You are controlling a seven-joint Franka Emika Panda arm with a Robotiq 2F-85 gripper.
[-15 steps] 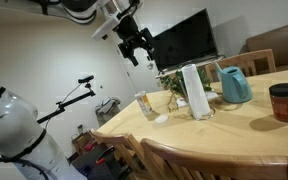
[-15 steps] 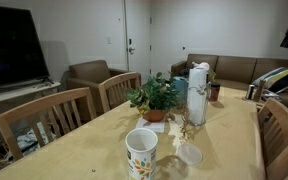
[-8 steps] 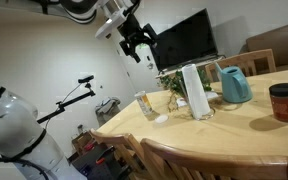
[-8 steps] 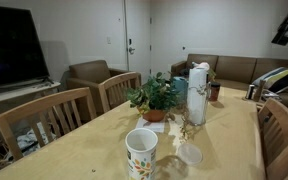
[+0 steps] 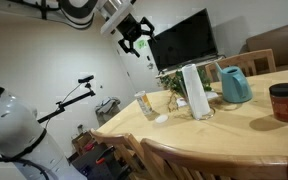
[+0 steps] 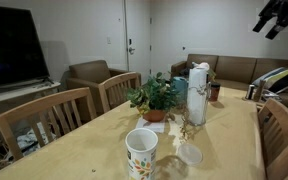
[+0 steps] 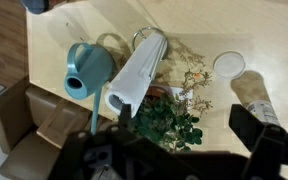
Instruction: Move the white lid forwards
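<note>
Hovers upper right, black gripper [image 6: 270, 20] fingers apart. Leaves small flat round white lid [image 6: 190, 154] untouched lower right; nothing done.

Patterned paper cup [image 6: 141, 152]: I make out coloured print, no readable words.
Red jar with dark lid [image 5: 284, 102]: I read nothing.
Elsewhere: no legible text.

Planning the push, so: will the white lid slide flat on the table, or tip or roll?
The white lid looks thin and lies flat on the table, so it should slide rather than roll or tip. It seems light for its width, so a sharp nudge may send it skittering.
</note>
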